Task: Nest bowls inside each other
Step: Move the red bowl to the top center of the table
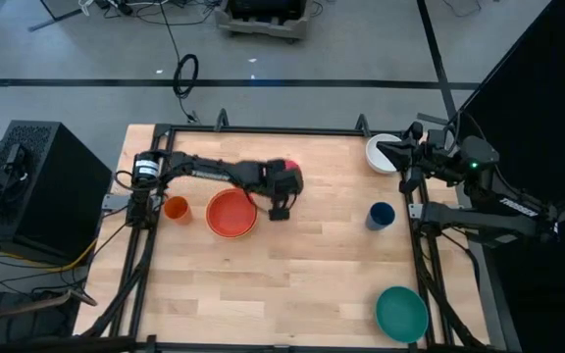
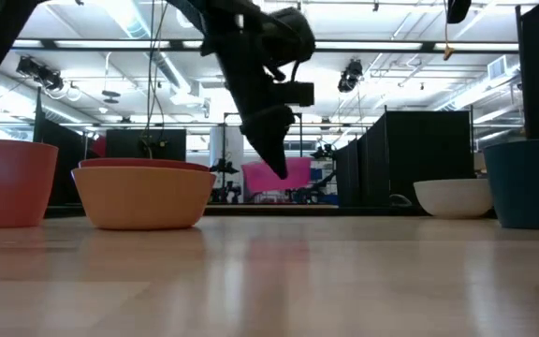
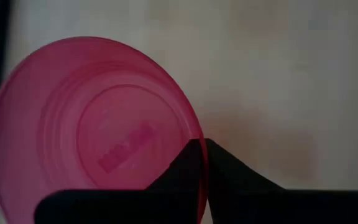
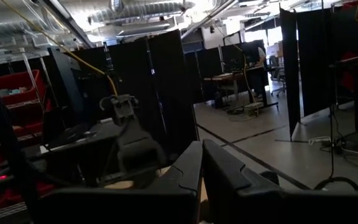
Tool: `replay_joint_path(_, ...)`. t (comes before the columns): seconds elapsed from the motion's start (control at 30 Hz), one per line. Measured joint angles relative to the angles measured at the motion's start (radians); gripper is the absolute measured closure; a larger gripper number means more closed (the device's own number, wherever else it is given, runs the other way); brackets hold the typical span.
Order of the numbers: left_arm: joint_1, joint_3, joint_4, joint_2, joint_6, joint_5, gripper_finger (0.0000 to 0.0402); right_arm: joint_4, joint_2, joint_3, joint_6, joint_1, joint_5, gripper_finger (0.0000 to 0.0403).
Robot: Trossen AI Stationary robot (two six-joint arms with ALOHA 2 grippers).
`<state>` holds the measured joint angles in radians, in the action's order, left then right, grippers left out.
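My left gripper (image 1: 290,178) (image 3: 204,163) is shut on the small pink bowl (image 3: 92,130) (image 2: 284,174) over the middle of the table, right of the stacked bowls. In that stack the red bowl (image 1: 231,213) sits inside the orange-yellow bowl (image 2: 143,198). The white bowl (image 1: 382,153) rests on its base at the far right, and the teal bowl (image 1: 401,314) at the near right corner. My right gripper (image 4: 202,163) is shut on nothing, raised by the table's right edge near the white bowl. My left gripper pinches the pink bowl's rim (image 3: 199,134), one finger (image 3: 179,171) inside the bowl and one (image 3: 235,171) outside. The fingers come slanting down from above. In the low view the bowl hangs mouth up at the fingertips (image 2: 271,161), clear of the table.
A small orange cup (image 1: 176,208) stands left of the stacked bowls. A dark blue cup (image 1: 381,216) stands toward the right edge. Bare wood lies across the middle and the near left of the table (image 1: 292,284).
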<state>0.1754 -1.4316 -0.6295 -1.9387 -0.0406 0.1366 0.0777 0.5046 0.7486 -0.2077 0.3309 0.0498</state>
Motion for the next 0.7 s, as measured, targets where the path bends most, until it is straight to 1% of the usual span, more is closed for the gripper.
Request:
replay_joint_path(0.2,0.121,-0.047,-0.024,0.001,0.018,0.000,0.0402,0.001,0.000,0.000,0.000,0.000,-0.002,0.0403)
replay_joint_path(0.33,0.174,-0.047,-0.032,0.001,0.045,-0.079,0.0402,0.000,0.000,0.000,0.000,0.000,-0.002,0.0403)
replay_joint_path(0.43,0.188,-0.047,-0.033,0.001,0.073,-0.133,0.0399,0.001,0.000,0.000,0.000,0.000,-0.003,0.0403)
replay_joint_path(0.57,0.181,-0.046,-0.024,0.001,0.076,-0.136,0.0378,0.000,0.000,0.000,0.000,0.000,-0.003,0.0403)
replay_joint_path(0.63,0.176,-0.046,-0.016,0.001,0.076,-0.137,0.0359,0.000,0.000,0.000,0.000,0.000,-0.003,0.0403)
replay_joint_path(0.7,0.166,-0.069,-0.047,0.001,0.080,-0.146,0.0338,0.001,0.000,0.000,0.000,0.000,-0.003,0.0403)
